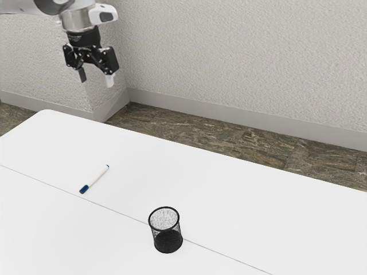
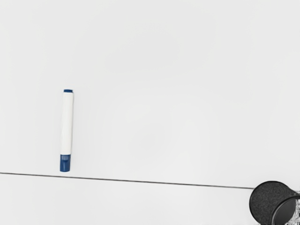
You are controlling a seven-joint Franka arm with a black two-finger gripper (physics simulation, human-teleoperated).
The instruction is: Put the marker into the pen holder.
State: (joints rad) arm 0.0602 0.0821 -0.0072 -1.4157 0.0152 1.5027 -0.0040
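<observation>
Right, the two-finger gripper (image 1: 96,78) hung wide and empty, the blue-capped marker (image 1: 97,176) lying flat well below it, the black mesh pen holder (image 1: 167,241) farther off! A clean grasp likely meant straddling the white barrel (image 2: 67,123), descending straight, then pinching mid-length.

The Franka arm (image 1: 26,6) reaches in at the exterior view's upper left, its black gripper (image 1: 96,81) pointing down with the jaws standing apart.

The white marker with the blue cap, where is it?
The marker lies flat on the white table, near the thin seam, toward the exterior view's left from the round black mesh pen holder.
</observation>
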